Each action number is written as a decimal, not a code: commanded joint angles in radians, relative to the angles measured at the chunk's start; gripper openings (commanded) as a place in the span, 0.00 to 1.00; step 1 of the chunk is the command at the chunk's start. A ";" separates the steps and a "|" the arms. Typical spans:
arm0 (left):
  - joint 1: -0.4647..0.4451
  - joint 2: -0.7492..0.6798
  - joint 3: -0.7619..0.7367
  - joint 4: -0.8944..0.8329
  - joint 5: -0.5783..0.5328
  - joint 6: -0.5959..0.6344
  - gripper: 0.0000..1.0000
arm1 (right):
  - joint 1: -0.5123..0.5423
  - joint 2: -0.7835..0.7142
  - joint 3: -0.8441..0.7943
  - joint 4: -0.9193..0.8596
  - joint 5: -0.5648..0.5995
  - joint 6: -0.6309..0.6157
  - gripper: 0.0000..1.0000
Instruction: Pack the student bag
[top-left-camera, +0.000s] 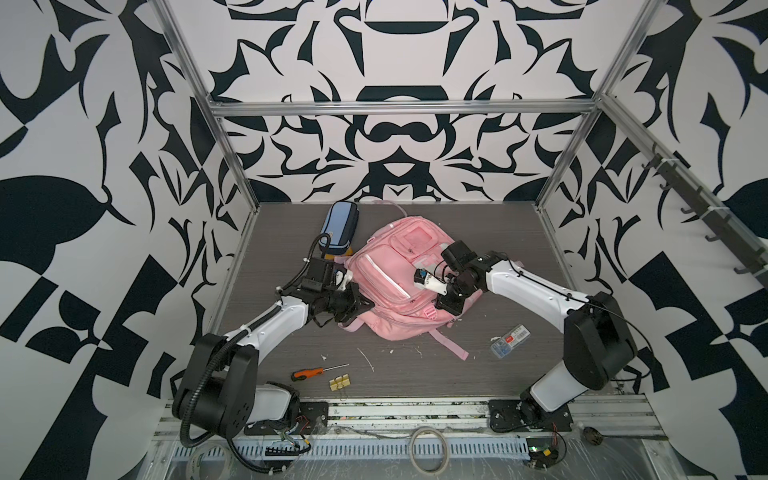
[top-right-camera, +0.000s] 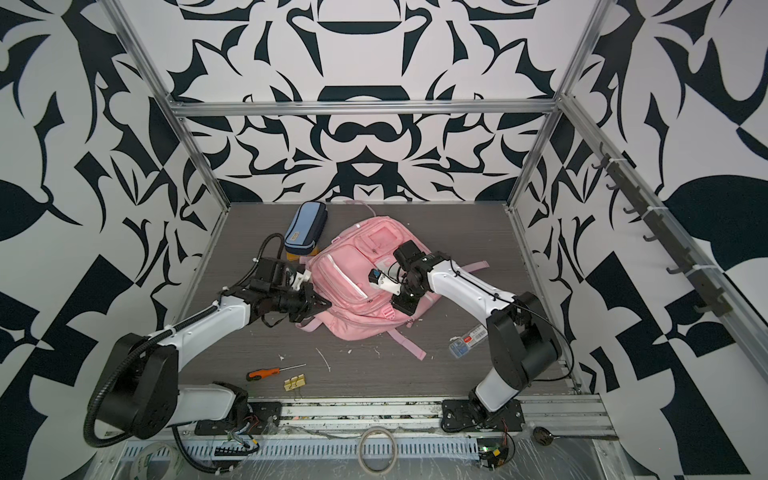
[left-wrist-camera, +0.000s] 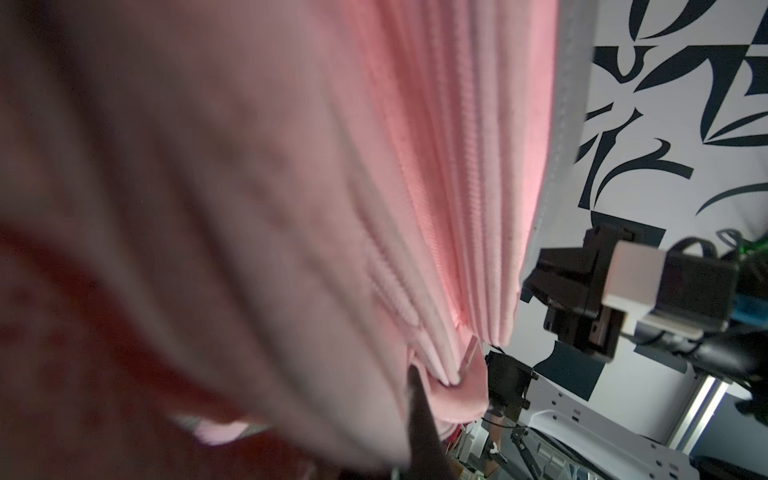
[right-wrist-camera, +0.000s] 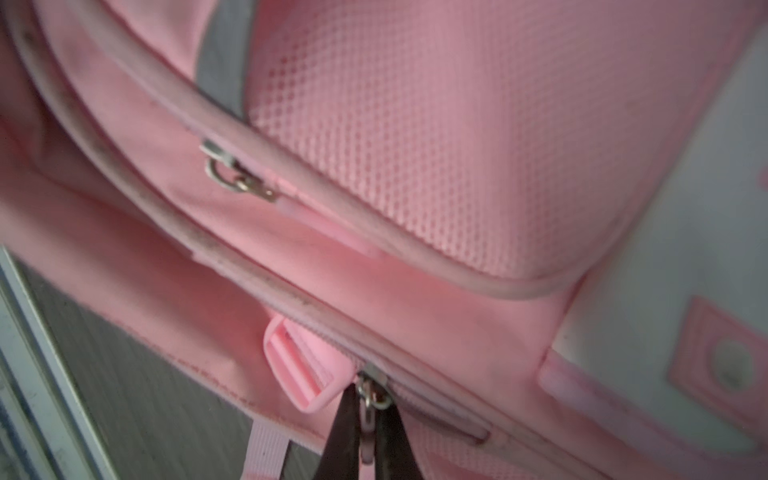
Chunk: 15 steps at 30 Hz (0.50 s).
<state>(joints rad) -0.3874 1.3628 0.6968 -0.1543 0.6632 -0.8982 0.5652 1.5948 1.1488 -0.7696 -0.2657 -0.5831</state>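
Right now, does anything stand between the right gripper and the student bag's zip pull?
Nothing visible does. The right gripper is shut on the zip pull of the student bag.

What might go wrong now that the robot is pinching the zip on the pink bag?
1. The right gripper pinches only the thin zip pull, so the pull may slip out when tugged.
2. The bag is soft. If the left gripper, which seems to pinch the bag's edge, loses its hold, the bag might bunch up or slide instead of unzipping.
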 joint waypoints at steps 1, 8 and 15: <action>-0.077 0.033 0.038 0.224 0.026 -0.080 0.00 | 0.068 -0.050 0.084 -0.053 -0.087 -0.005 0.00; -0.139 0.043 0.013 0.206 -0.017 -0.058 0.00 | 0.055 0.013 0.179 -0.077 0.000 0.028 0.00; -0.156 0.086 -0.016 0.360 -0.007 -0.129 0.00 | 0.055 0.013 0.205 -0.058 -0.064 0.050 0.00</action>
<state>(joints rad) -0.5102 1.4216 0.6800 0.0402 0.5949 -0.9825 0.6102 1.6501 1.3121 -0.9596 -0.2379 -0.5545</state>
